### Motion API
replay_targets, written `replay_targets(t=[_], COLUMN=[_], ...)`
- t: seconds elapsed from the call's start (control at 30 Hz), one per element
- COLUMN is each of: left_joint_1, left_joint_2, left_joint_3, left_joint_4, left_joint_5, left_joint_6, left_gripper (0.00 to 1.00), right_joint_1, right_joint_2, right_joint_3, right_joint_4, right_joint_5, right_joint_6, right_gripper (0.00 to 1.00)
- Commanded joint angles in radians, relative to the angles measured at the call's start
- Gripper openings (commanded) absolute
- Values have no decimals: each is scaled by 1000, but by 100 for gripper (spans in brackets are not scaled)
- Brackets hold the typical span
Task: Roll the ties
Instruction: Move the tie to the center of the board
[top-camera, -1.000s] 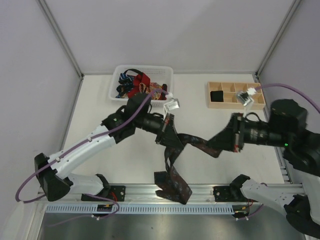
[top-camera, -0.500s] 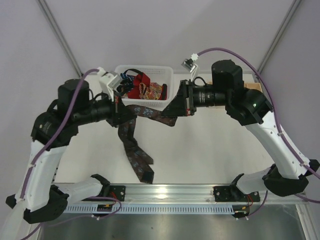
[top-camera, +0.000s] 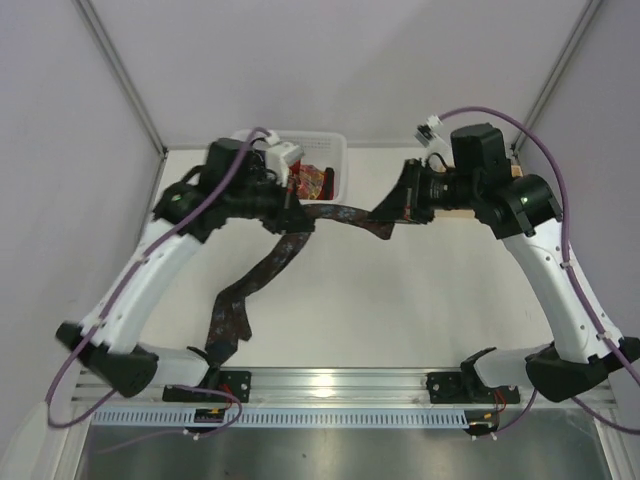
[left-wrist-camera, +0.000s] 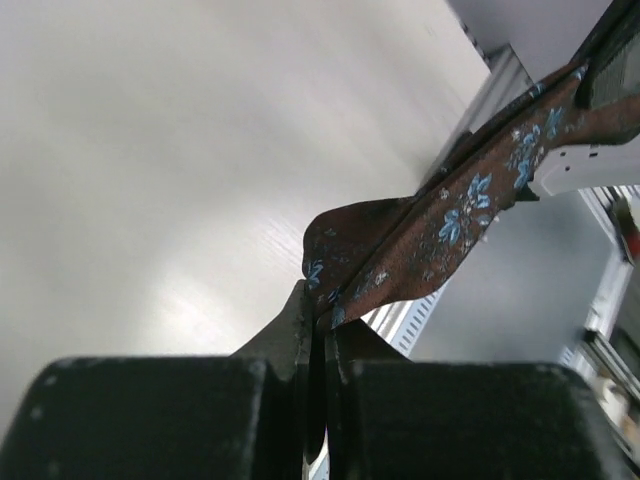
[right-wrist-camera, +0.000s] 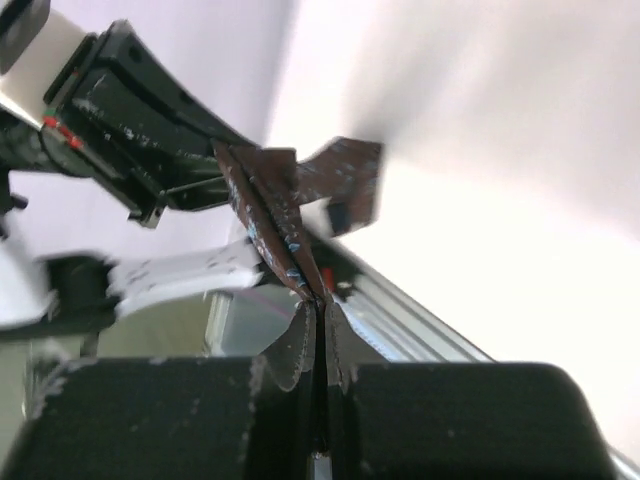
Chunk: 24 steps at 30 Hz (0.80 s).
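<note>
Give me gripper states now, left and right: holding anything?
left gripper: closed, pinching the dark patterned tie.
right gripper: closed, pinching the same tie further along, so it spans between the two.

A dark brown tie (top-camera: 338, 214) with small blue flowers stretches level at far centre, tail trailing near-left; red-orange ties (top-camera: 312, 180) bunch just beyond.

Fingers of right gripper (right-wrist-camera: 318, 310) pinched tight on brown patterned tie (right-wrist-camera: 272, 225); tie runs up-left to left gripper (right-wrist-camera: 215, 165). Pale counter (right-wrist-camera: 500, 200) behind.
</note>
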Motion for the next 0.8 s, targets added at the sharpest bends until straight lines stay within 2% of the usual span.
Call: replay_targets(t=[0.0,0.03,0.07,0.13,0.17,0.27,0.33,0.4,0.43,0.5,0.53,0.6,0.63,0.73,0.77], left_joint_1=[-13,-22,-53,-88,-106,-116,-122,-120,-120,-120,-120,-119,-117,-96,-81], left_joint_2=[163,209,322,441,548,705,832,923,946,966,957,925,900,813,778], left_joint_3=[-83,-74,-51,45,81,212,318,378,386,382,366,308,305,270,195], left_joint_4=[186,211,213,202,199,197,150,150,156,200,228,315,317,329,350], left_joint_5=[137,154,176,204,232,304,319,321,306,315,301,290,269,203,188], left_joint_6=[-14,-6,8,43,55,54,85,92,83,76,56,46,52,43,34], left_gripper=[1,0,0,0,0,1,9,23,35,44,53,60,68,73,74], right_joint_1=[-230,-278,-361,-430,-473,-484,-522,-626,-649,-689,-699,-713,-732,-757,-759], right_joint_2=[-126,-137,-145,-154,-156,-125,-96,-75,-52,-16,28,79,115,235,263], right_joint_3=[-203,-244,-339,-422,-459,-527,-568,-613,-625,-642,-659,-676,-671,-641,-630], right_joint_4=[-153,-170,-188,-198,-186,-166,-156,-152,-140,-127,-103,-77,-69,-34,-26], right_joint_5=[39,36,30,41,61,171,219,252,251,286,303,343,346,397,439], right_joint_6=[-94,-116,-169,-215,-234,-245,-260,-286,-298,-318,-326,-358,-370,-424,-435], right_gripper=[0,0,0,0,0,0,0,0,0,0,0,0,0,0,0])
